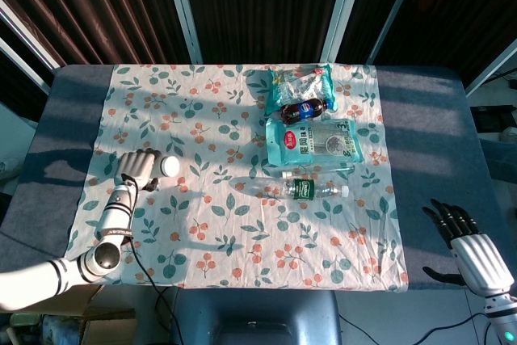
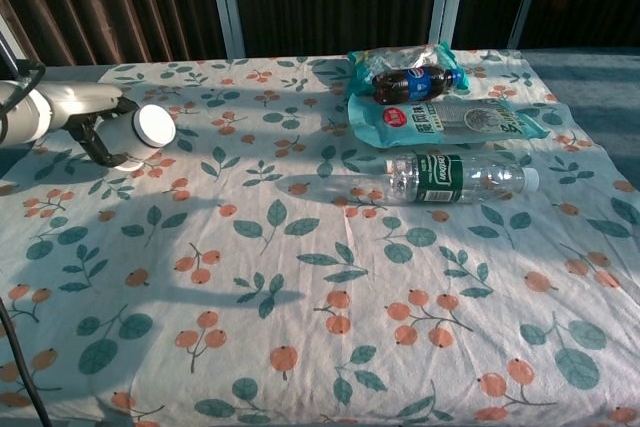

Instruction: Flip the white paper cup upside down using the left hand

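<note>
Chest view, upper left of the frame: the left hand [image 2: 108, 112] grips the white paper cup [image 2: 150, 127] around its body, holding it on its side above the floral tablecloth [image 2: 300, 297], with one round end facing the camera. The head view places the cup [image 1: 167, 166] at the left of the frame, near the cloth's left edge. The right hand [image 1: 462, 236] rests at the lower right of the head view, fingers spread, holding nothing.

Risks from here, as a judgement:
- Excess grip may crush the thin wall.
- Loose grip during rotation may drop the cup, which then rolls.
- Tilted release may tip it.

Right of centre lie a clear water bottle [image 2: 460, 177] and, further back, a teal snack bag [image 2: 450, 119] and a cola bottle [image 2: 415, 82], well apart from the cup.
</note>
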Robot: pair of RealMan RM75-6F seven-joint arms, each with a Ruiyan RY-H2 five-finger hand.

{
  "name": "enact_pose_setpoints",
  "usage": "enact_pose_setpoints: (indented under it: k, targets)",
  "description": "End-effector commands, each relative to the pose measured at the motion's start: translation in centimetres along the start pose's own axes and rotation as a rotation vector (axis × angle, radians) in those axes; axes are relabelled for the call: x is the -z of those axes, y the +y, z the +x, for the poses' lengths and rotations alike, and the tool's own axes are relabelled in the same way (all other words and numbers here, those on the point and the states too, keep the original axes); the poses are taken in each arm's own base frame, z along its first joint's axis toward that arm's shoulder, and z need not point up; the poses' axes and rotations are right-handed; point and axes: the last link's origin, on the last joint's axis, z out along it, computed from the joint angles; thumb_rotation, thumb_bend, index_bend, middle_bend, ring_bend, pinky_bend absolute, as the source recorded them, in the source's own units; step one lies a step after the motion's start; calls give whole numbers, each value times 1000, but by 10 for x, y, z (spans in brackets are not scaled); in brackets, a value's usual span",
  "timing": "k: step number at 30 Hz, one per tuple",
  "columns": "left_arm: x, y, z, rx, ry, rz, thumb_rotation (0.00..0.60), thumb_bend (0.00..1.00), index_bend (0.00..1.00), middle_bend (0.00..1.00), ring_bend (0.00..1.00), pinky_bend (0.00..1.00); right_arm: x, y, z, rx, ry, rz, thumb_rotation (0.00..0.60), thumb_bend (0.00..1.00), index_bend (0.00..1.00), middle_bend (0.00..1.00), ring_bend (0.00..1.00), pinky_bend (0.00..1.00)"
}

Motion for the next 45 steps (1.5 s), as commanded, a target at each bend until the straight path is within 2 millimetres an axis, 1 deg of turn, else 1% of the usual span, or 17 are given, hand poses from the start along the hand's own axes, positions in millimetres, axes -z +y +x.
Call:
enact_pose_setpoints:
  k: [1, 5, 14, 22, 25, 28, 33, 35, 40, 43, 45]
  targets:
    - [-1, -6, -6, 141, -60, -18, 600, 399, 275, 192, 204, 338, -1, 0, 0, 1, -2, -2, 600, 58, 0, 0, 0, 184]
    - [-2, -1, -11, 243, -91, -52, 600, 399, 275, 186, 185, 332, -1, 0, 0, 1, -4, -3, 600, 58, 0, 0, 0, 184]
    - [-9, 5, -23, 396, -94, -84, 600, 396, 275, 178, 170, 320, 0, 0, 0, 1, -3, -3, 600, 58, 0, 0, 0, 184]
    - [-13, 1, -32, 420, -97, -83, 600, 396, 275, 172, 159, 318, 0, 0, 0, 1, -4, -1, 600, 58, 0, 0, 0, 184]
    - [-14, -2, -35, 402, -99, -79, 600, 396, 248, 160, 148, 313, 0, 0, 0, 2, -8, 0, 600, 58, 0, 0, 0, 184]
    - [-15, -5, -37, 370, -103, -75, 600, 399, 168, 121, 108, 298, 0, 0, 0, 3, -11, -1, 600, 58, 0, 0, 0, 184]
    - [-16, -11, -37, 317, -98, -66, 600, 414, 12, 17, 10, 266, 0, 0, -1, 4, -13, -1, 600, 58, 0, 0, 0, 184]
    - [-16, -15, -34, 277, -82, -57, 600, 422, 0, 1, 0, 249, 0, 0, -1, 4, -12, -1, 600, 58, 0, 0, 0, 184]
    - [-12, -26, -30, 180, -54, -27, 600, 425, 0, 0, 0, 221, 0, 0, -1, 6, -13, -1, 600, 58, 0, 0, 0, 184]
    - [-6, -34, -27, 102, -54, -13, 600, 425, 0, 0, 0, 211, 0, -1, -1, 7, -13, -1, 600, 58, 0, 0, 0, 184]
    - [-1, -41, -23, 20, -45, -2, 600, 424, 0, 0, 0, 197, 0, -1, -1, 7, -12, -1, 600, 58, 0, 0, 0, 184]
